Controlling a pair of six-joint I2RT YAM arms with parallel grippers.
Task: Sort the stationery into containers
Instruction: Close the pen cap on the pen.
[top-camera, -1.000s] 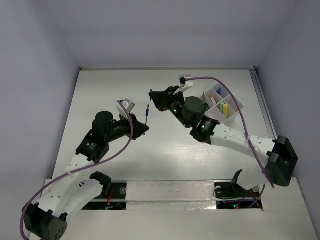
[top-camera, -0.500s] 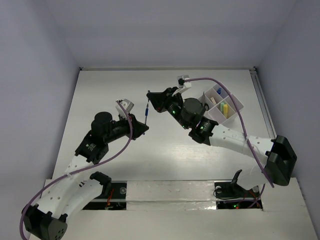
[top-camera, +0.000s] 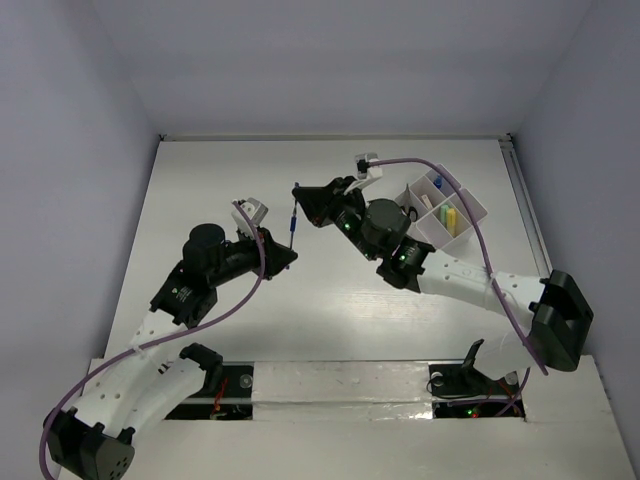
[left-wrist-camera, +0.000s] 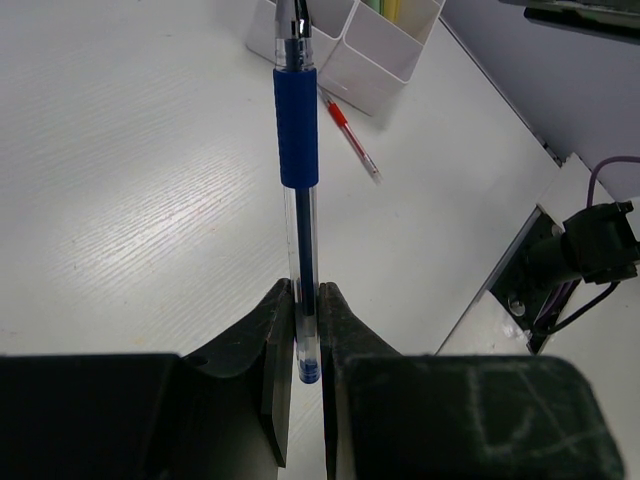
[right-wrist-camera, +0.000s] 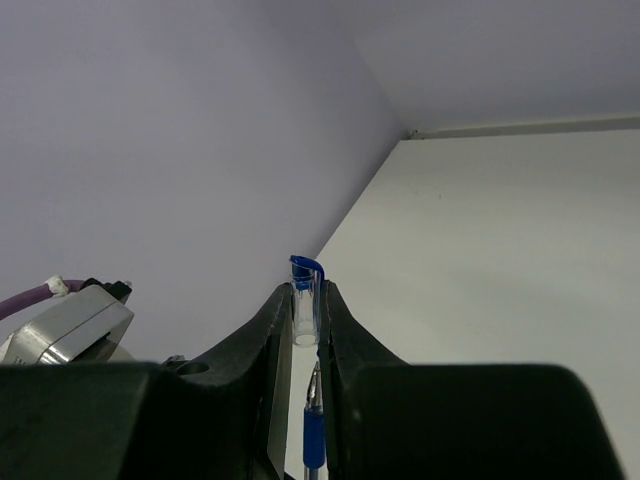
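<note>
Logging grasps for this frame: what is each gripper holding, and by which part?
The left gripper pinches the blue pen near its rear end. The right gripper pinches the clear cap by its sides, blue top protruding.

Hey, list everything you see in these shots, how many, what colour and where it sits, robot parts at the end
blue pen: one, clear barrel with blue grip, held upright above the table
pen cap: one, clear with blue clip, held just above the pen's tip
red pen: one, red, lying on the table beside the tray
organizer tray: one, white, divided, far right of the table
yellow stick: at least one, yellow, in a tray compartment
small blue item: one, blue, in a far tray compartment
table: one, white
left pincer: black, shut on the blue pen's lower end
right pincer: black, shut on the pen cap
</note>
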